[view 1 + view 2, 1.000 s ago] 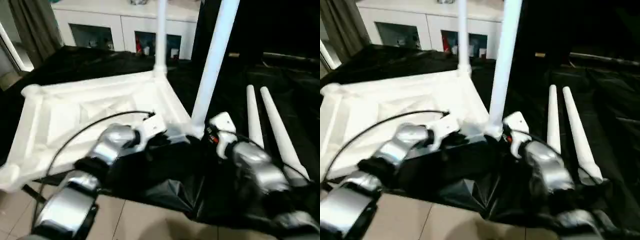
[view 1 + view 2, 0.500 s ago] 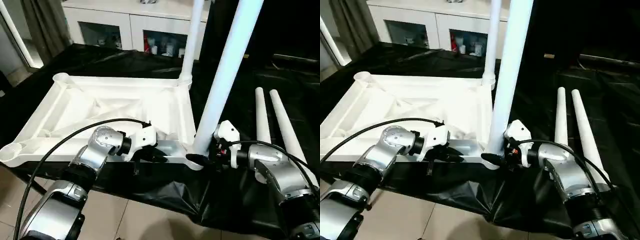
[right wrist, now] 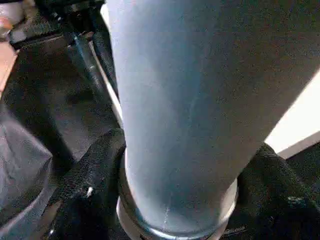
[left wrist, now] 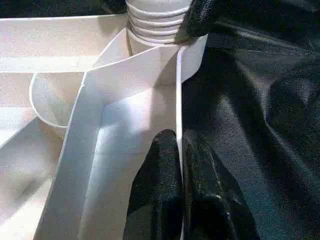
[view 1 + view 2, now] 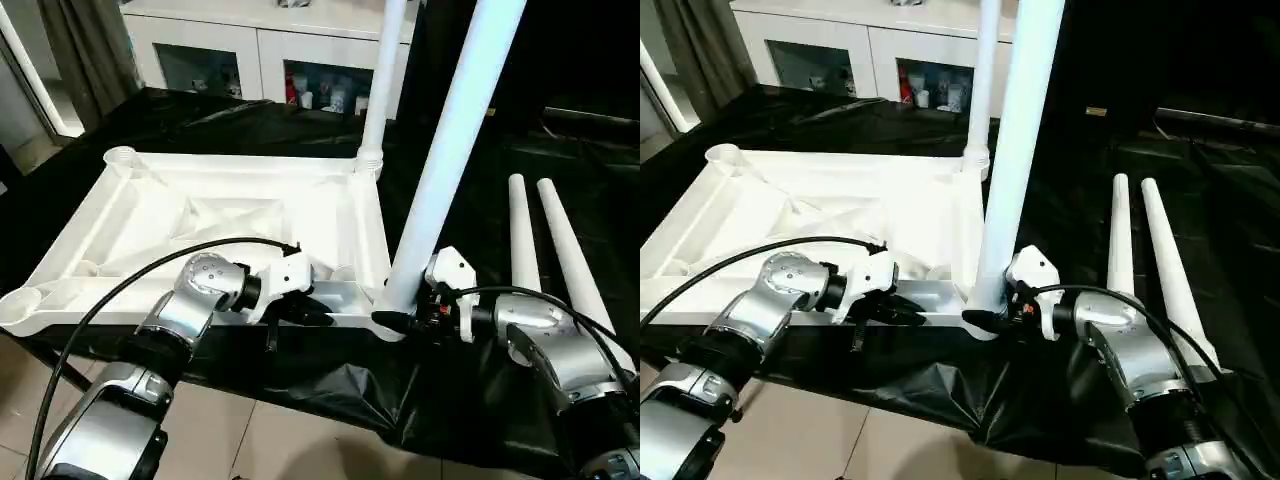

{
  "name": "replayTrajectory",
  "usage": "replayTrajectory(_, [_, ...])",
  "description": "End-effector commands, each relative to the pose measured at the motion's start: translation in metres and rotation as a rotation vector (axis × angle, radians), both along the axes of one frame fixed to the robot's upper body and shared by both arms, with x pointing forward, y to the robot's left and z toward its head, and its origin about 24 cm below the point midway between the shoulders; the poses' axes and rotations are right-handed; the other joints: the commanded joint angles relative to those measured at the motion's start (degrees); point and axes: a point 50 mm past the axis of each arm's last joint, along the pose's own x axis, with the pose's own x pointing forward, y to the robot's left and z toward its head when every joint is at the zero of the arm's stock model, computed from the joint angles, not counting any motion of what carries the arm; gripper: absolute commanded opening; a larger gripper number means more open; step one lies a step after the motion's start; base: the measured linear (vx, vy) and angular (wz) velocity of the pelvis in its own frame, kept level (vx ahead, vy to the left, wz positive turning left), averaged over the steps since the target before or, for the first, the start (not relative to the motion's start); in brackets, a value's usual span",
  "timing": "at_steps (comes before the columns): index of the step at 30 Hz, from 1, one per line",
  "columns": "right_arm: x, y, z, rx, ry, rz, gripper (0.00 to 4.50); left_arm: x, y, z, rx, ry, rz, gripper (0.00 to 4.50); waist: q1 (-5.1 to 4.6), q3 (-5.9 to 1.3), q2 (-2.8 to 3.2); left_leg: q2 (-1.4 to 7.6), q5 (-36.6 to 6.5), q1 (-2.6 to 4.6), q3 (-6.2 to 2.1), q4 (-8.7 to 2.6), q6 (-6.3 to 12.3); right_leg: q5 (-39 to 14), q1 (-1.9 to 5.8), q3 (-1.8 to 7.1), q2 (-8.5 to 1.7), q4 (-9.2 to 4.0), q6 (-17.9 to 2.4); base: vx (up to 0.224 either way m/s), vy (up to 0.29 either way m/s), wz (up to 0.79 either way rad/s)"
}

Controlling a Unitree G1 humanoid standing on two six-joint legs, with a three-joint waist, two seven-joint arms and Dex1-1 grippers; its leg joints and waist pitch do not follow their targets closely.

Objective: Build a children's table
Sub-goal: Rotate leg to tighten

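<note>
Upturned white table top [image 5: 215, 215] lying on black-draped tabletop [image 5: 600, 170], near long rim at the front edge. Two legs already standing: far right corner leg [image 5: 383, 70], near right corner leg [image 5: 450, 150], long axis near upright, leaning slightly right. Right gripper [image 5: 400, 322] straddling that leg's base at the socket, jaws around it, closest arm for seating it. Left gripper [image 4: 179, 165] clenched on the near rim just left of the socket. Two spare legs [image 5: 545, 250] lying flat toward the right edge.

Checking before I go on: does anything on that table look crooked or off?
Yes: the near leg, held at its base by the right claw, leans right, while the far leg stands upright.
</note>
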Motion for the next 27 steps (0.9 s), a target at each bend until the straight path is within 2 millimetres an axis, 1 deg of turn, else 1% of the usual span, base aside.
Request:
replayTrajectory(1, [0.000, 0.001, -0.010, 0.011, 0.034, -0.082, 2.69, -0.001, -0.009, -0.004, -0.068, 0.013, 0.041, 0.00, 0.01, -3.33, -1.40, 2.09, -10.3, -0.16, -0.78, -3.85, 4.32, -18.0, 2.73, 2.31, -3.08, -3.86, -11.4, 0.000, 0.000, 0.00])
replayTrajectory(2, [0.002, 0.000, -0.012, 0.014, 0.038, -0.119, 2.68, 0.001, -0.009, -0.004, -0.066, 0.009, 0.063, 0.00, -0.02, -3.24, -1.31, 2.12, -10.6, -0.07, -0.82, -3.93, 4.12, -18.8, 2.58, 2.34, -3.12, -4.00, -11.2, 0.000, 0.000, 0.00])
replayTrajectory(3, [0.005, 0.001, -0.017, 0.016, 0.046, -0.186, 2.68, 0.004, -0.010, -0.006, -0.053, -0.003, 0.104, 0.00, -0.27, -3.17, -1.34, 2.00, -11.3, -0.18, -0.92, -4.02, 3.61, -20.7, 2.61, 2.25, -3.10, -4.16, -10.6, 0.000, 0.000, 0.00])
replayTrajectory(4, [0.009, 0.002, -0.023, 0.018, 0.052, -0.274, 2.68, 0.008, -0.011, -0.007, -0.036, -0.020, 0.155, 0.00, -0.46, -3.18, -1.27, 1.93, -11.8, -0.03, -0.90, -3.99, 2.99, -22.0, 2.36, 2.29, -3.07, -4.37, -10.2, 0.000, 0.000, 0.00])
replayTrajectory(5, [0.012, 0.003, -0.027, 0.024, 0.052, -0.338, 2.68, 0.011, -0.013, -0.008, -0.032, -0.025, 0.196, 0.00, -0.74, -3.09, -1.27, 1.84, -12.6, 0.06, -0.97, -4.10, 2.36, -23.5, 2.27, 2.23, -3.04, -4.62, -9.8, 0.000, 0.000, 0.00])
replayTrajectory(6, [0.013, 0.003, -0.027, 0.025, 0.052, -0.354, 2.68, 0.011, -0.014, -0.009, -0.032, -0.025, 0.206, 0.00, -0.89, -3.09, -1.27, 1.84, -12.8, -0.01, -1.03, -4.14, 1.87, -24.0, 2.32, 2.20, -3.07, -4.60, -9.6, 0.000, 0.000, 0.00])
replayTrajectory(7, [0.018, 0.007, -0.030, 0.044, 0.049, -0.451, 2.68, 0.015, -0.019, -0.009, -0.035, -0.029, 0.254, 0.00, -1.12, -3.02, -1.08, 1.78, -13.9, 0.16, -1.06, -4.18, 1.47, -25.7, 2.00, 2.22, -3.13, -4.90, -9.3, 0.000, 0.000, 0.00])
replayTrajectory(8, [0.023, 0.011, -0.033, 0.058, 0.047, -0.545, 2.67, 0.018, -0.025, -0.010, -0.027, -0.041, 0.305, 0.00, -1.54, -2.89, -1.19, 1.69, -15.3, 0.27, -1.11, -4.25, 0.98, -27.6, 1.82, 2.15, -3.04, -5.14, -8.7, 0.000, 0.000, 0.00])
replayTrajectory(9, [0.026, 0.014, -0.034, 0.066, 0.047, -0.602, 2.67, 0.020, -0.028, -0.010, -0.020, -0.050, 0.336, 0.00, -1.64, -2.91, -1.23, 1.65, -15.8, 0.28, -1.27, -4.26, 0.63, -28.8, 1.94, 2.01, -3.05, -5.20, -8.3, 0.000, 0.000, 0.00])
replayTrajectory(10, [0.030, 0.018, -0.037, 0.074, 0.056, -0.688, 2.67, 0.022, -0.036, -0.010, -0.030, -0.049, 0.367, 0.00, -1.77, -2.92, -1.27, 1.56, -16.2, 0.28, -1.29, -4.26, 0.66, -30.0, 1.94, 1.95, -3.02, -5.40, -7.8, 0.000, 0.000, 0.00])
replayTrajectory(11, [0.034, 0.023, -0.039, 0.081, 0.071, -0.775, 2.67, 0.024, -0.045, -0.009, -0.047, -0.040, 0.398, 0.00, -1.86, -3.01, -1.09, 1.61, -15.6, 0.38, -1.36, -4.30, 0.61, -29.9, 1.80, 2.06, -3.13, -5.50, -7.5, 0.000, 0.000, 0.00])
replayTrajectory(12, [0.036, 0.027, -0.039, 0.089, 0.074, -0.809, 2.67, 0.025, -0.051, -0.007, -0.059, -0.043, 0.419, 0.00, -1.89, -3.02, -1.08, 1.56, -15.7, 0.43, -1.34, -4.31, 0.59, -29.8, 1.73, 2.02, -3.04, -5.62, -7.5, 0.000, 0.000, 0.00])
replayTrajectory(13, [0.039, 0.033, -0.038, 0.098, 0.074, -0.824, 2.67, 0.026, -0.057, -0.006, -0.068, -0.044, 0.428, 0.00, -1.77, -3.15, -1.02, 1.57, -15.4, 0.42, -1.34, -4.30, 0.73, -28.4, 1.87, 2.03, -3.06, -5.55, -7.7, 0.000, 0.000, 0.00])
replayTrajectory(14, [0.042, 0.042, -0.037, 0.100, 0.062, -0.830, 2.67, 0.027, -0.065, -0.006, -0.075, -0.045, 0.438, 0.00, -1.79, -3.11, -1.06, 1.53, -15.3, 0.40, -1.22, -4.29, 1.04, -27.0, 1.78, 2.06, -2.93, -5.56, -8.1, 0.000, 0.000, 0.00])
replayTrajectory(15, [0.043, 0.044, -0.036, 0.098, 0.056, -0.827, 2.67, 0.027, -0.067, -0.005, -0.076, -0.045, 0.439, 0.00, -1.73, -3.18, -0.90, 1.48, -15.4, 0.49, -1.17, -4.25, 1.11, -26.6, 1.75, 2.07, -2.91, -5.51, -8.2, 0.000, 0.000, 0.00])
replayTrajectory(16, [0.044, 0.048, -0.035, 0.092, 0.042, -0.822, 2.67, 0.027, -0.070, -0.005, -0.075, -0.046, 0.442, 0.00, -1.68, -3.30, -1.02, 1.48, -14.9, 0.36, -1.15, -4.24, 1.45, -24.8, 2.01, 2.09, -2.96, -5.35, -8.7, 0.000, 0.000, 0.00])
replayTrajectory(17, [0.045, 0.053, -0.033, 0.098, 0.026, -0.794, 2.67, 0.026, -0.072, -0.006, -0.073, -0.043, 0.435, 0.00, -1.68, -3.27, -0.97, 1.46, -14.6, 0.13, -1.11, -4.29, 1.93, -23.6, 2.14, 2.06, -2.93, -5.28, -8.9, 0.000, 0.000, 0.00])
replayTrajectory(18, [0.045, 0.054, -0.033, 0.103, 0.025, -0.789, 3.23, 0.026, -0.072, -0.006, -0.072, -0.043, 0.434, 0.00, -1.67, -3.28, -1.00, 1.47, -14.5, 0.10, -1.11, -4.28, 2.07, -23.4, 2.20, 2.03, -2.91, -5.25, -8.9, 0.000, 0.000, 0.00])
replayTrajectory(19, [0.046, 0.062, -0.028, 0.147, 0.017, -0.737, 3.37, 0.026, -0.072, -0.007, -0.064, -0.045, 0.429, 0.00, -1.65, -3.31, -0.97, 1.48, -14.6, 0.11, -1.08, -4.28, 2.47, -23.0, 2.22, 2.03, -2.91, -5.23, -9.1, 0.000, 0.000, 0.00])
replayTrajectory(20, [0.047, 0.065, -0.025, 0.170, 0.012, -0.712, 3.37, 0.026, -0.071, -0.008, -0.057, -0.043, 0.435, 0.00, -1.67, -3.26, -1.01, 1.51, -15.2, 0.11, -1.07, -4.29, 2.81, -23.4, 2.25, 2.03, -2.95, -5.27, -9.2, 0.000, 0.000, 0.00])
replayTrajectory(22, [0.047, 0.064, -0.023, 0.166, 0.003, -0.688, 3.57, 0.027, -0.068, -0.007, -0.053, -0.048, 0.433, 0.00, -1.64, -3.31, -1.14, 1.60, -14.6, 0.00, -1.13, -4.32, 3.09, -22.8, 2.37, 2.07, -3.01, -5.19, -9.4, 0.000, 0.000, 0.00])
replayTrajectory(24, [0.047, 0.061, -0.020, 0.155, -0.010, -0.642, 3.81, 0.028, -0.063, -0.007, -0.049, -0.049, 0.433, 0.00, -1.55, -3.30, -1.11, 1.64, -14.2, 0.01, -1.11, -4.32, 3.38, -22.4, 2.42, 2.06, -2.99, -5.09, -9.6, 0.000, 0.000, 0.00])
replayTrajectory(25, [0.045, 0.057, -0.016, 0.131, -0.035, -0.577, 3.86, 0.028, -0.058, -0.007, -0.051, -0.056, 0.417, 0.00, -1.56, -3.30, -1.30, 1.64, -14.1, -0.06, -1.08, -4.29, 3.62, -22.2, 2.47, 2.06, -2.98, -5.08, -9.7, 0.000, 0.000, 0.00])
replayTrajectory(26, [0.044, 0.054, -0.013, 0.125, -0.045, -0.531, 3.86, 0.027, -0.054, -0.007, -0.047, -0.056, 0.407, 0.00, -1.38, -3.34, -1.25, 1.60, -13.6, -0.08, -1.10, -4.25, 3.93, -21.9, 2.65, 2.03, -2.98, -5.05, -9.6, 0.000, 0.000, 0.00])
replayTrajectory(27, [0.042, 0.050, -0.011, 0.121, -0.053, -0.485, 3.86, 0.027, -0.051, -0.007, -0.045, -0.062, 0.387, 0.00, -1.35, -3.30, -1.40, 1.63, -13.2, -0.27, -1.06, -4.23, 4.42, -21.3, 2.74, 2.06, -2.95, -4.98, -9.5, 0.000, 0.000, 0.00])
